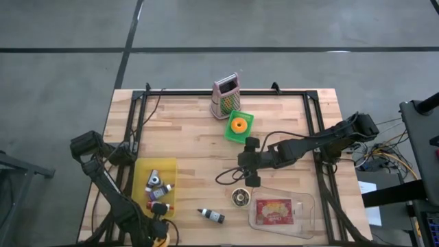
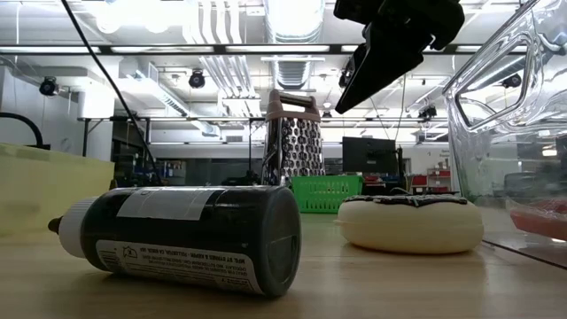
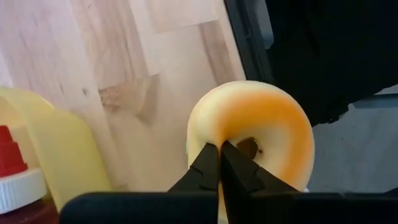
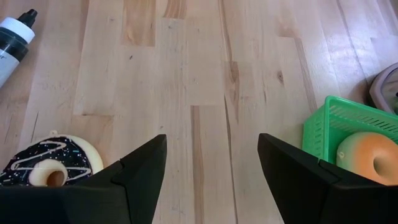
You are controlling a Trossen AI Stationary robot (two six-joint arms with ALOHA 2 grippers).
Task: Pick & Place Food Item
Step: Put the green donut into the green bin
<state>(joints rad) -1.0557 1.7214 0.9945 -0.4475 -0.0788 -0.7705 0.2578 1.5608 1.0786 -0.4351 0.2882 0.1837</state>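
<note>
Left hand (image 3: pixel 219 163) pinched shut at 1 orange donut (image 3: pixel 261 127) – 1 chocolate donut (image 4: pixel 46 163), 1 bottle (image 2: pixel 186 237)

Three donuts (image 1: pixel 240 197), several bottles (image 1: pixel 212 216), one grater (image 1: pixel 225 96)

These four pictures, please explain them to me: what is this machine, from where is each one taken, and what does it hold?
Two robot arms work at a wooden table. One camera looks down from above, one sits at table height, one rides on each wrist. On the table: a grater, a green basket with a doughnut, a chocolate doughnut, a dark bottle, a yellow bin, a clear tray. The left gripper is shut on a plain doughnut at the table's edge. The right gripper hangs open, empty.
</note>
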